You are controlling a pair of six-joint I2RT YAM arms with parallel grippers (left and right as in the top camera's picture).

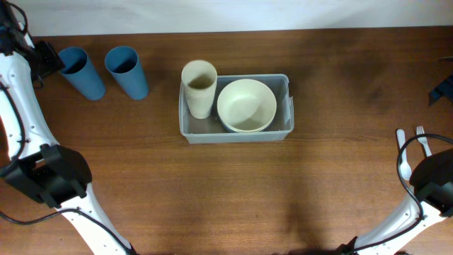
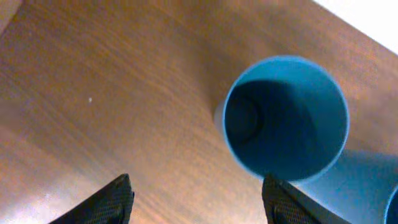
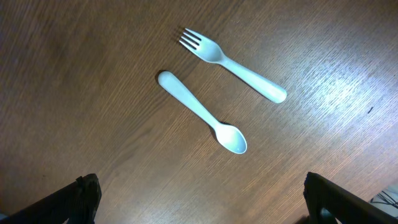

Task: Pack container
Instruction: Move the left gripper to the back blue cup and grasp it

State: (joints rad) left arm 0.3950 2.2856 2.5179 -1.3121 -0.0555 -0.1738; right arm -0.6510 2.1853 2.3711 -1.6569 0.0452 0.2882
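done: cream cup point(image 1: 199, 86) + bowl point(image 1: 246, 105) in container point(image 1: 233, 135) | todo, prob.: 2 blue cups point(image 1: 83, 73), fork point(image 3: 231, 61), spoon point(image 3: 202, 112) on surface point(image 1: 212, 191) | L jaws part open, empty, by blue cup | R jaws wide, empty

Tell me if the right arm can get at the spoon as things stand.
Probably yes. The right gripper hangs open above the spoon, which lies flat on the bare table. The fork lies beside it, apart, and nothing covers the spoon.
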